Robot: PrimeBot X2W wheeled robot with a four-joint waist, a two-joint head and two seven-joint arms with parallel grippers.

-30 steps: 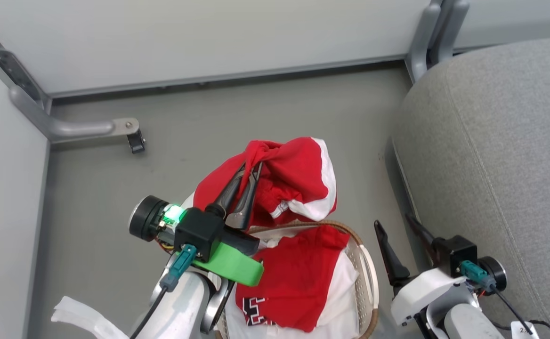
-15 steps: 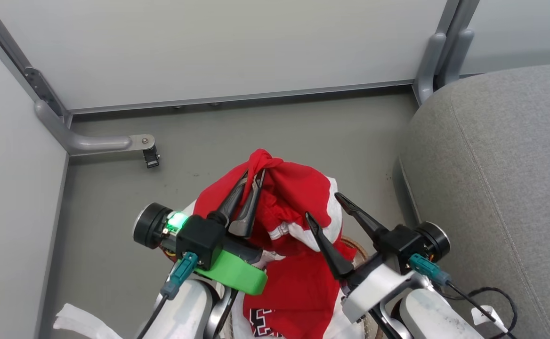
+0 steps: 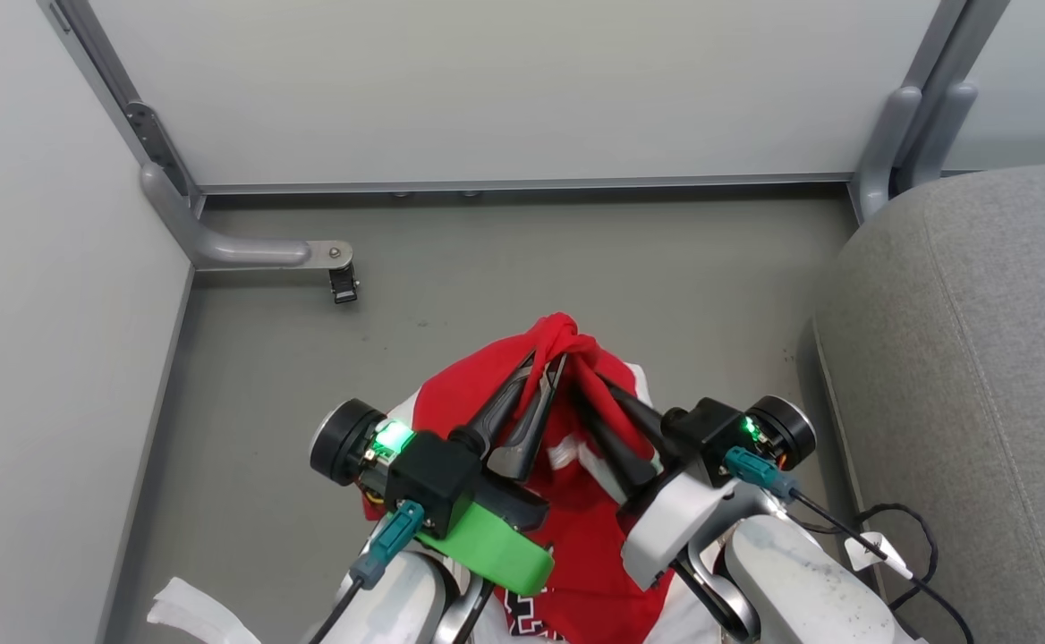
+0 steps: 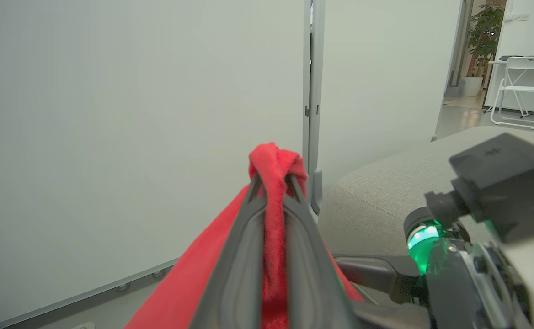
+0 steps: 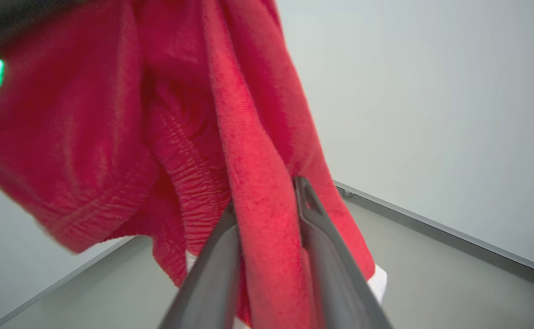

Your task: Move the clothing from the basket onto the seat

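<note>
Red thin sports garment (image 3: 455, 402) held aloft.
Left gripper (image 3: 547, 360) and right gripper (image 3: 587, 386) both clamp its bunched top, over grey floor (image 3: 505, 268), beside grey fabric seat (image 3: 979, 376).

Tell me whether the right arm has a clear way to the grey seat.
Probably yes: the seat lies just right of the right gripper, only floor between. But its fingers and the left gripper both clamp the clothing, so the left must let go first.
</note>
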